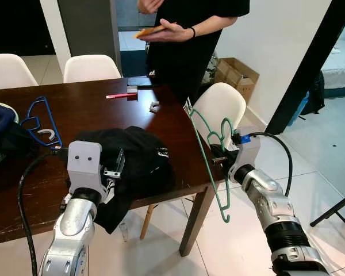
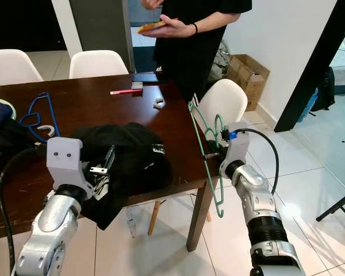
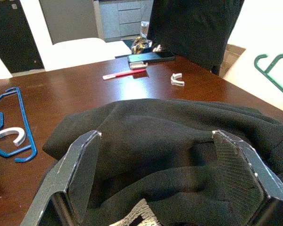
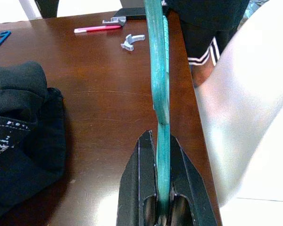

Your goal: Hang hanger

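1. My right end effector (image 1: 223,158) is clamped on the green hanger (image 1: 210,150), held off the dark wooden surface's (image 1: 98,106) right edge, beside the white chair (image 1: 221,103).
2. My left end effector (image 3: 165,179) is spread wide over the black garment (image 1: 135,158) on that surface.
3. Blue hanger (image 1: 41,118) lies left of the garment.
4. A person (image 1: 190,34) stands behind the surface.
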### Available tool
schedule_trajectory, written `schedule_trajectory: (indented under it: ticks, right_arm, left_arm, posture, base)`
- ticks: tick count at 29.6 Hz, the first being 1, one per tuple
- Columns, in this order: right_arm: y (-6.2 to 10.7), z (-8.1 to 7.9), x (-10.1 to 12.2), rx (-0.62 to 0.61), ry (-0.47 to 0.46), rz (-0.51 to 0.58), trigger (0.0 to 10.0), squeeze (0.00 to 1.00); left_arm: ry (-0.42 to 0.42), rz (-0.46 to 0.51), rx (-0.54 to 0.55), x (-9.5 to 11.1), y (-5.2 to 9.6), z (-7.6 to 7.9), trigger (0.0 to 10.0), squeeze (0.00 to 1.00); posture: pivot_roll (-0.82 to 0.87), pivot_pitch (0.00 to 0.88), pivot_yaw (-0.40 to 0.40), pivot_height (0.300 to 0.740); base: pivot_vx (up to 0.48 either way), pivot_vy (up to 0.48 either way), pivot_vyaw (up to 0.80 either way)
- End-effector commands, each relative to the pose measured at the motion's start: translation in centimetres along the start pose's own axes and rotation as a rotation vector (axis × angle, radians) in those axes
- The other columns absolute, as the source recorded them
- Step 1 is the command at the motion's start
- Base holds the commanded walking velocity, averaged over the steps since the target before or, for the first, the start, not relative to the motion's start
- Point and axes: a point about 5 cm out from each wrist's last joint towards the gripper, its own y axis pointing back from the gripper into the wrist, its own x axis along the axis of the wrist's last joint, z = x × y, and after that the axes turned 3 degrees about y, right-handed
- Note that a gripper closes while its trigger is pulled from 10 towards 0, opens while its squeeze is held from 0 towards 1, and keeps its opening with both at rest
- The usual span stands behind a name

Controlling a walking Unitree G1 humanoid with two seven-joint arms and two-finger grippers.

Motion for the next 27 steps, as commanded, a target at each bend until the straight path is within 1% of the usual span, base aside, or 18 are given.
schedule_trajectory:
  ticks: [1,3,4,7,10,11,13,14,20,23,27]
  right_arm:
    - [-0.18,-0.14,0.14,0.000,0.001,0.010,10.0,0.00]
    - [-0.27,-0.22,0.19,0.001,0.001,0.010,10.0,0.00]
    - [-0.35,-0.30,0.22,0.001,0.004,0.011,10.0,0.00]
    - [-0.50,-0.43,0.31,0.004,0.007,0.012,10.0,0.00]
    - [-0.66,-0.59,0.43,0.011,0.011,0.012,10.0,0.00]
    - [-0.76,-0.65,0.50,0.012,0.009,0.013,10.0,0.00]
    - [-0.81,-0.66,0.54,0.011,0.006,0.015,10.0,0.00]
    - [-0.81,-0.67,0.54,0.009,0.004,0.017,10.0,0.00]
    - [-0.87,-0.78,0.49,0.006,0.004,0.020,10.0,0.00]
    - [-0.68,-0.71,0.57,0.003,0.005,0.026,10.0,0.00]
    - [-0.58,-0.62,0.56,0.003,0.008,0.028,10.0,0.00]
  left_arm:
    - [-0.020,-0.017,-0.002,-0.26,-0.13,0.21,10.0,0.00]
    - [-0.026,-0.021,-0.003,-0.28,-0.25,0.17,10.0,0.00]
    - [-0.029,-0.022,-0.002,-0.28,-0.30,0.08,10.0,0.00]
    - [-0.032,-0.023,0.000,-0.27,-0.44,-0.09,10.0,0.00]
    - [-0.028,-0.027,0.003,-0.25,-0.56,-0.21,10.0,0.00]
    - [-0.028,-0.027,0.003,-0.22,-0.67,-0.29,10.0,0.00]
    - [-0.028,-0.027,0.003,-0.21,-0.74,-0.33,10.0,0.00]
    - [-0.029,-0.027,0.004,-0.23,-0.77,-0.37,10.0,0.00]
    - [-0.032,-0.028,0.002,-0.34,-0.94,-0.35,10.0,0.00]
    - [-0.031,-0.027,0.000,-0.29,-0.86,-0.22,10.0,0.00]
    - [-0.030,-0.028,-0.001,-0.32,-0.83,-0.15,10.0,0.00]
  posture:
    - [0.09,0.039,-0.064,0.740]
    - [0.09,0.042,-0.062,0.740]
    - [0.08,0.061,-0.054,0.740]
    - [0.08,0.048,-0.051,0.740]
    - [0.09,0.062,-0.051,0.740]
    - [0.09,0.079,-0.049,0.740]
    - [0.09,0.079,-0.049,0.740]
    - [0.08,0.064,-0.046,0.740]
    - [0.09,0.072,-0.036,0.740]
    - [0.08,0.082,-0.045,0.740]
    - [0.08,0.072,-0.044,0.740]
  base:
    - [-0.274,0.000,0.00]
    - [-0.277,0.000,0.00]
    - [-0.296,0.000,0.00]
    - [-0.294,0.000,0.00]
    - [-0.296,0.000,0.00]
    - [-0.296,0.000,0.00]
    - [-0.296,0.000,0.00]
    - [-0.292,0.000,0.00]
    - [-0.294,0.000,0.00]
    - [-0.295,0.000,0.00]
    - [-0.294,0.000,0.00]
